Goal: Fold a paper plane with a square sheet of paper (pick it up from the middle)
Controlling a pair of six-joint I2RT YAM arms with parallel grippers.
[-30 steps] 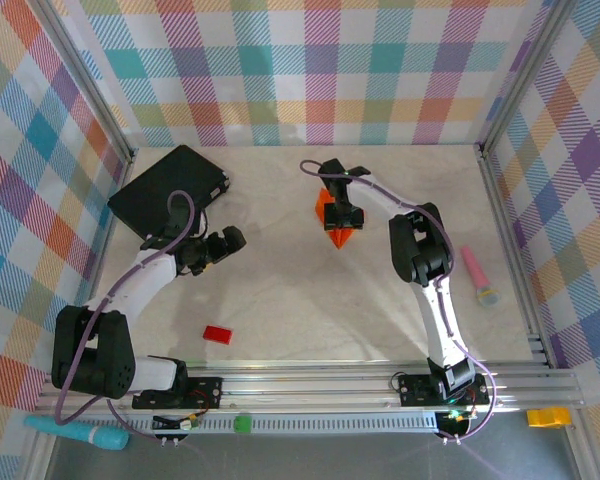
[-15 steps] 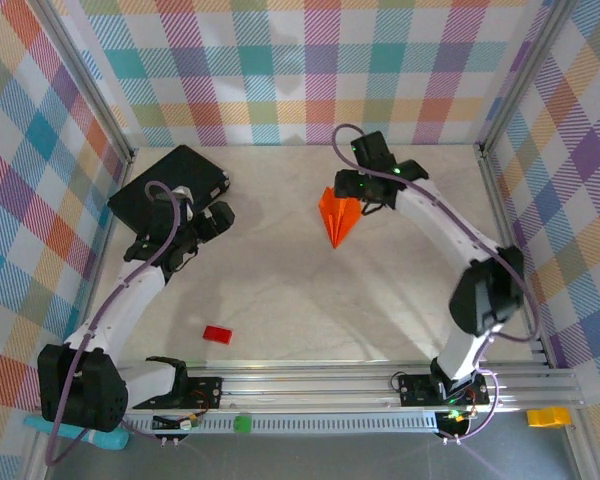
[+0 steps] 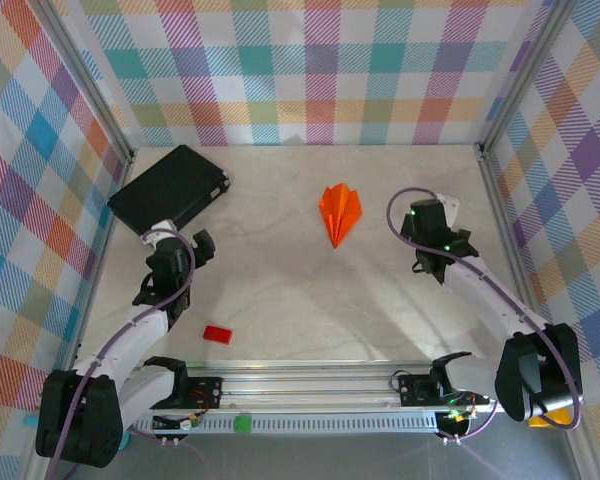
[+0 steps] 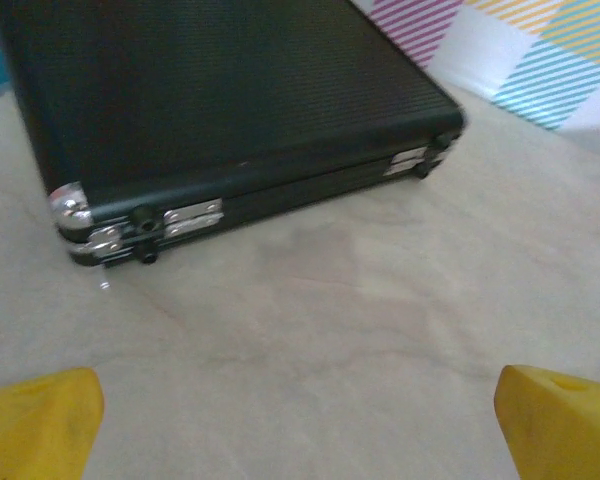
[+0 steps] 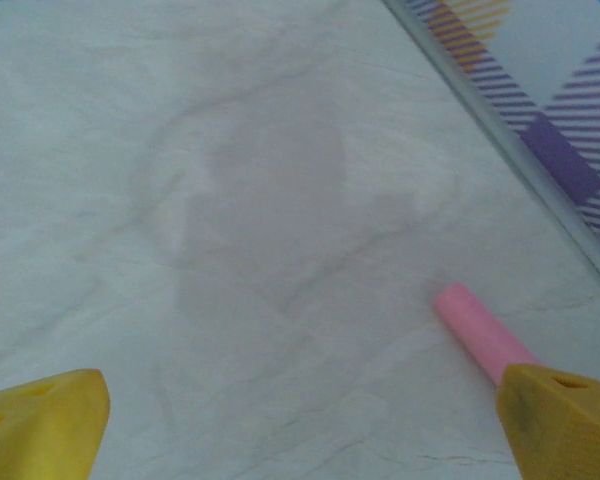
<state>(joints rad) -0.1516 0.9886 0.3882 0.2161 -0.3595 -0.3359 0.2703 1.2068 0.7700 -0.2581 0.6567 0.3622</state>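
Observation:
The square sheet of paper lies folded as a bright orange paper plane [image 3: 339,212] on the table's far middle, its point toward the near side, and nothing touches it. My right gripper [image 3: 440,228] is well to its right, open; its yellow fingertips [image 5: 40,425] stand wide apart over bare table [image 5: 260,250]. My left gripper [image 3: 188,245] is far to the left of the plane, just near of the black case [image 3: 170,187], also open. Between its yellow fingertips [image 4: 35,420] there is only table, with the case's latched edge [image 4: 230,100] ahead.
A small red block [image 3: 217,334] lies near the front left. A pink cylinder [image 5: 477,330] rests by my right fingertip, close to the right wall rail [image 5: 500,130]. Checked walls enclose the table on three sides.
My right gripper opened, let go of the paper plane and drew back to the right and up. My left arm pulled back toward the near left. The plane stays where it was set.

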